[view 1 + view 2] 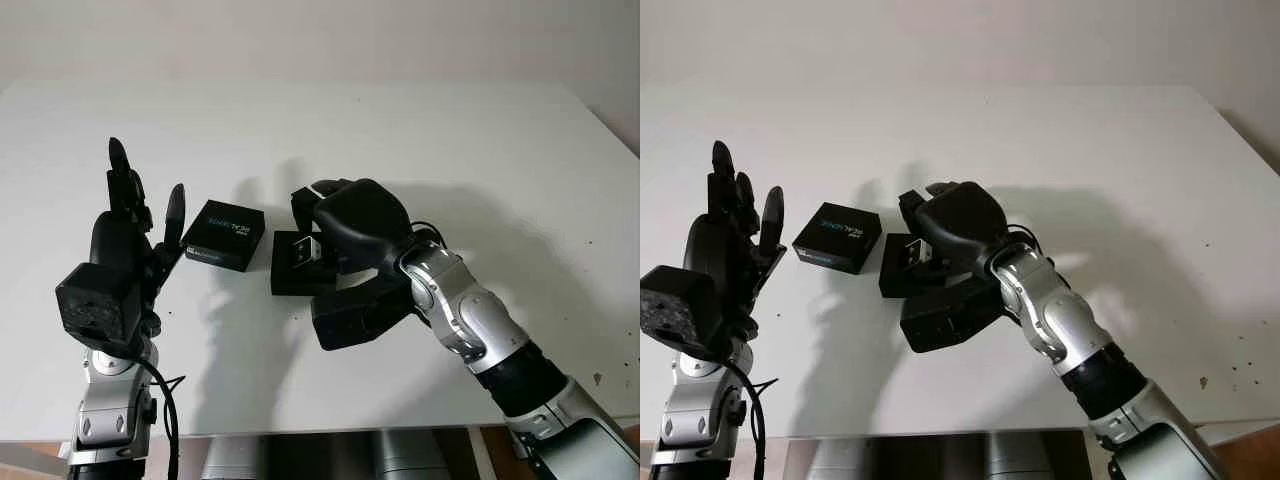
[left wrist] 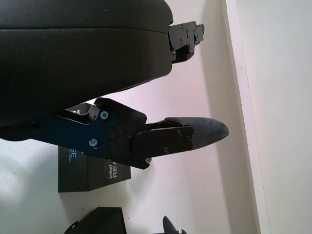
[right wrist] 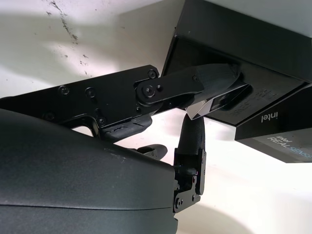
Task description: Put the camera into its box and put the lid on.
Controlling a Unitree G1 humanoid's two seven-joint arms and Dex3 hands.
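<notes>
My right robot hand (image 1: 345, 225) sits directly over the open box (image 1: 297, 264) near the tabletop (image 1: 480, 160) centre, fingers curled, pinching what I take to be the camera (image 3: 209, 105) at the box mouth; whether it is fully seated I cannot tell. The lid (image 1: 224, 234) lies just beside the box at its 9 o'clock. My left robot hand (image 1: 130, 225), raised and open, is at the lid's 9 o'clock, nearer, so I judge it should fetch the lid.
</notes>
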